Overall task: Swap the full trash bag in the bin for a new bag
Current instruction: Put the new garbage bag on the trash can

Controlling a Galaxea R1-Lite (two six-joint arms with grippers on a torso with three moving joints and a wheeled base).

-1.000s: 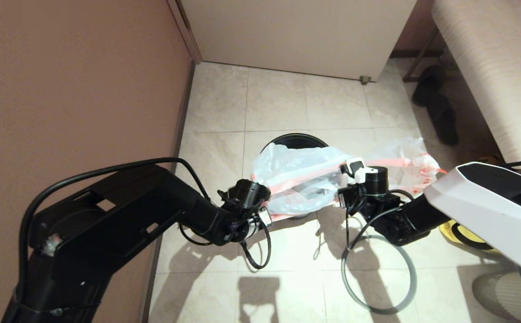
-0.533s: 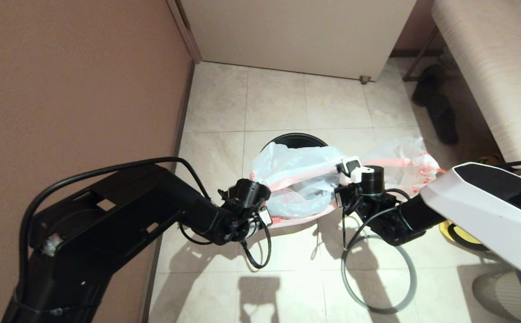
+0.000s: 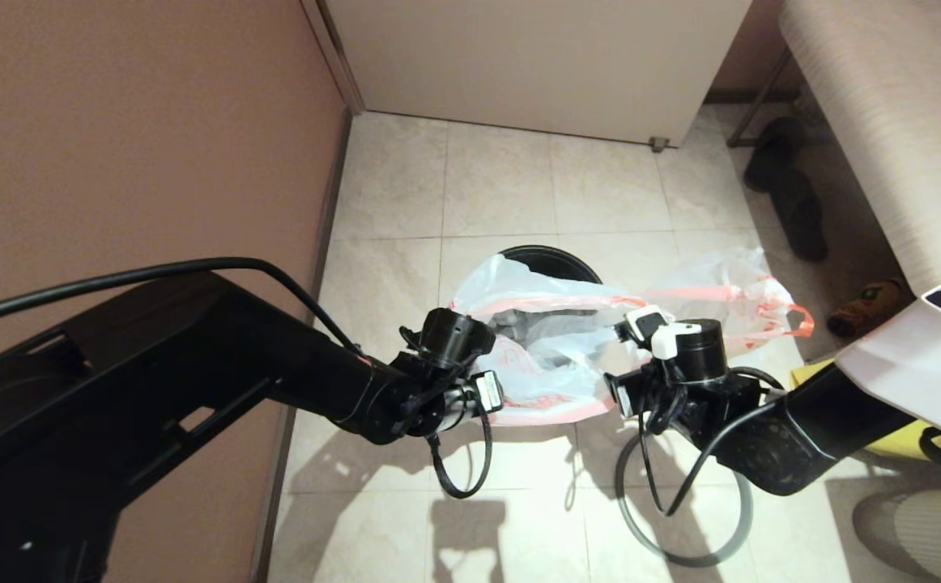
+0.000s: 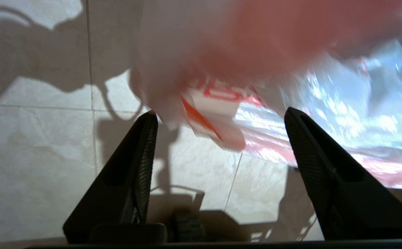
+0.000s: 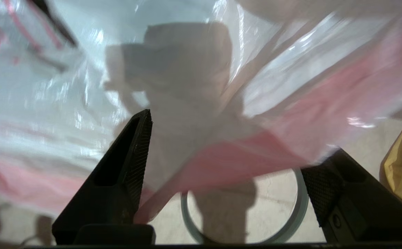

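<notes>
The round black bin (image 3: 555,257) stands on the tiled floor. The new bag (image 3: 555,368), thin translucent film with a pink-red band, hangs slack over the bin's mouth. My left gripper (image 3: 458,380) is at the bag's left edge. In the left wrist view it (image 4: 219,112) is open, film (image 4: 218,103) hanging just past its tips. My right gripper (image 3: 665,380) is at the bag's right edge. It (image 5: 235,133) is open too, the pink band (image 5: 242,155) draped loosely between its fingers. To the right of the bin a like bag (image 3: 725,283), lumpy, lies on the floor. The grey hoop (image 3: 631,526) lies below my right arm.
A brown wall (image 3: 138,138) runs close along the left. A pale cabinet door (image 3: 535,57) closes the back. A bench (image 3: 883,121) with dark shoes (image 3: 790,198) under it stands at the right. The yellow fabric bag (image 3: 904,441) sits by my right arm.
The bag was stretched taut between the two grippers and now hangs slack, lower over the bin. Both arms have shifted, the right one rightwards and towards me.
</notes>
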